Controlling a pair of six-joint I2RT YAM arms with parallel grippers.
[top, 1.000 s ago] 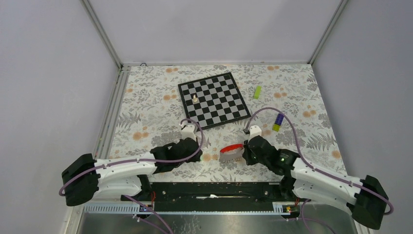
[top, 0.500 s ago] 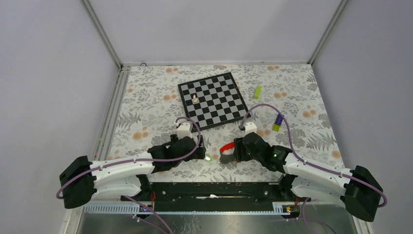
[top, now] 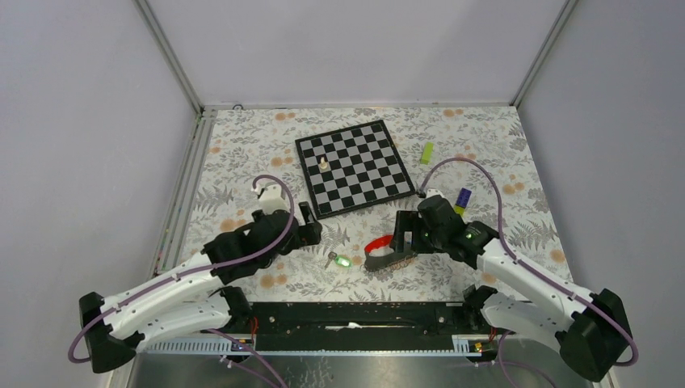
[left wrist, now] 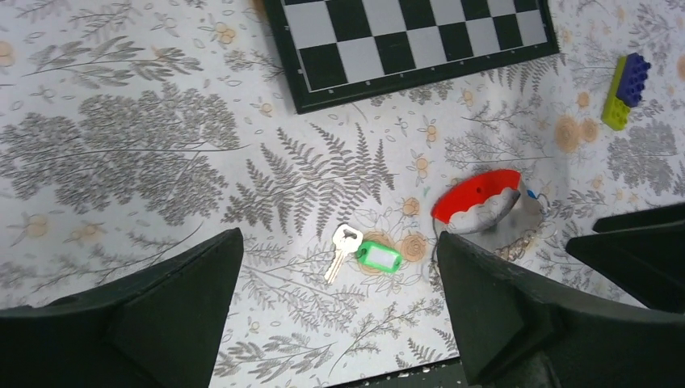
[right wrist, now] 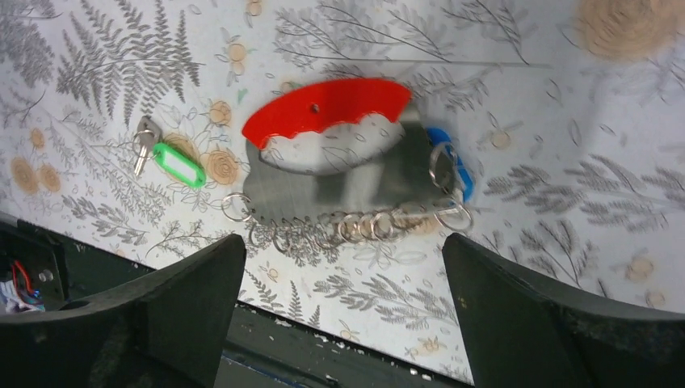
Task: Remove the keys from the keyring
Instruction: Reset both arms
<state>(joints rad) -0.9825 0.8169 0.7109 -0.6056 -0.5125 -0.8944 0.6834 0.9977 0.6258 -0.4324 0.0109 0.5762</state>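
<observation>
Floral cloth [top: 242, 162] is spread over the table, with a chessboard [top: 354, 166] lying toward the far side. Near the front edge, between the two arms, the task's things are found.

A second ago both grippers were closed, the left over the green-tagged key and the right at the right end of the red tag [right wrist: 327, 109]. Since then the left gripper [top: 310, 229] has been opened and drawn back to the left, and the right gripper [top: 401, 236] has been opened after it. Both are now spread wide and nothing is held by either.

One green-tagged key [left wrist: 378, 257] has been left on the cloth, near the red tag on its left but apart from it, with only a small ring seen through its head. It can be judged as freed. The keyring [right wrist: 347, 226], a chain of small silvery rings, is laid out along the near edge of the grey plate under the red tag.

A blue-headed key [right wrist: 456, 166] is seen at the right end of that chain, with rings lying over its head; it appears to be threaded on yet, though this cannot be told for certain. The task is therefore judged to be partly done: one key is off, and a fresh grasp on the ring and on the blue key would be needed next.
</observation>
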